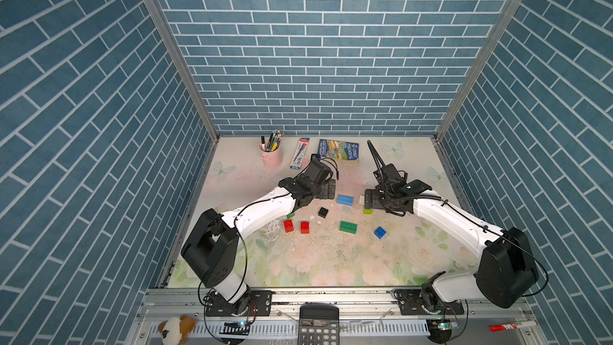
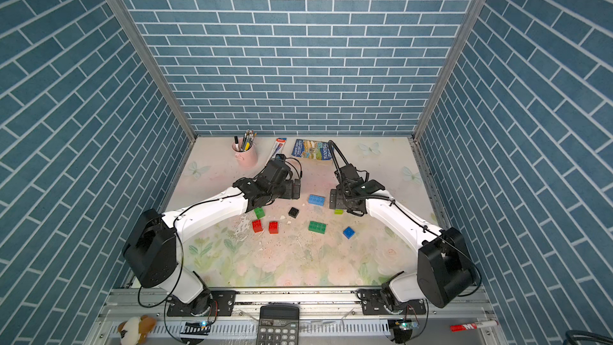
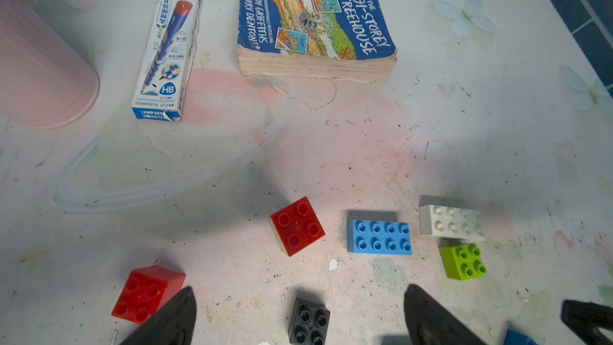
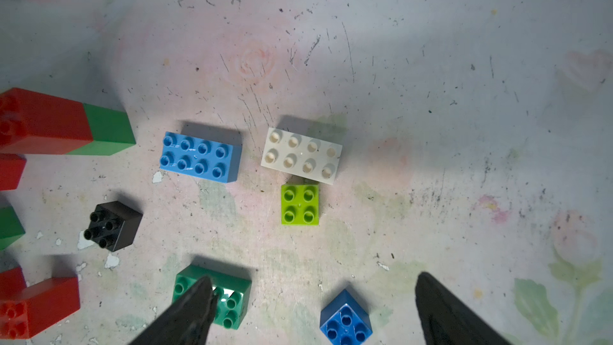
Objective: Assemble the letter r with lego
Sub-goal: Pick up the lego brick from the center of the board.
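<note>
Lego [image 1: 348, 227] clustered mid-table (open tabletop [image 1: 418, 157] toward right edge), left end effector [image 3: 298, 289] spread, right end effector [image 4: 313, 277] spread

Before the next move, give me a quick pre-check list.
1. Left gripper open, empty: ok.
2. Right gripper open, empty: ok.
3. Studs up on light blue brick, white brick, lime brick: ok.
4. Lime brick apart from white brick: cannot tell, they sit edge to edge.
5. Right gripper clear of green brick: ok, they only overlap in the wrist view.
6. Letter r built: not ok, no such shape yet.
</note>
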Controlling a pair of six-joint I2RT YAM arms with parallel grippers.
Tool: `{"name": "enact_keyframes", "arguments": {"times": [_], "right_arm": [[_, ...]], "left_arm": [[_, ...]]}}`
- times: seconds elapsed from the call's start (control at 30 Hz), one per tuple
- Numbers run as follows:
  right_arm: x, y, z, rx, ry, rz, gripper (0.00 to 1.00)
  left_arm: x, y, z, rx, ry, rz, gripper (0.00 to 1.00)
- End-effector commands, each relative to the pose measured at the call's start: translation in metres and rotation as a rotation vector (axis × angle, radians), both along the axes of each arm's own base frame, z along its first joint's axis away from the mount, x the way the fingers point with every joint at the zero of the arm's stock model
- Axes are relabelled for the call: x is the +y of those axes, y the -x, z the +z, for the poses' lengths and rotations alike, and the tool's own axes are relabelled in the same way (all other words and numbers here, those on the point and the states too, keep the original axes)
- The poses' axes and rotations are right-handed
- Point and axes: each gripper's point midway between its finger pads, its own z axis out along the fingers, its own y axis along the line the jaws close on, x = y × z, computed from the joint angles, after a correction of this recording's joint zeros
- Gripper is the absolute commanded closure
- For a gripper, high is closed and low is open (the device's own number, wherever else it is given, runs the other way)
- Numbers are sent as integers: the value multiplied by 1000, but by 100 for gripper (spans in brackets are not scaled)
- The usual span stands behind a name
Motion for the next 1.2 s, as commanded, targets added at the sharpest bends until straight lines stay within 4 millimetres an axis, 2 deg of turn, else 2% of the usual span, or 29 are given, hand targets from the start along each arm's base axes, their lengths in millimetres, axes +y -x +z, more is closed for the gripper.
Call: {"name": "enact_keyframes", "arguments": {"times": [0.0, 0.1, 0.43, 0.57, 0.8, 1.17], "right_arm": [[-8, 0, 1, -4, -5, -24, 4], [-7, -2, -3, 6, -15, -31, 4], [-7, -6, -5, 13, -17, -40, 4], [-6, -7, -7, 18, -18, -41, 4], [-7, -8, -10, 22, -16, -43, 4], [-9, -14, -16, 36, -5, -49, 5]], "left_arm": [[-10, 2, -5, 36, -9, -15, 2], [-15, 0, -13, 54, -36, -21, 2], [-12, -18, -38, 76, -168, 15, 4], [-18, -24, -48, 95, -177, 10, 6], [-23, -34, -62, 132, -184, 14, 20], [-19, -37, -76, 170, -214, 23, 27]]}}
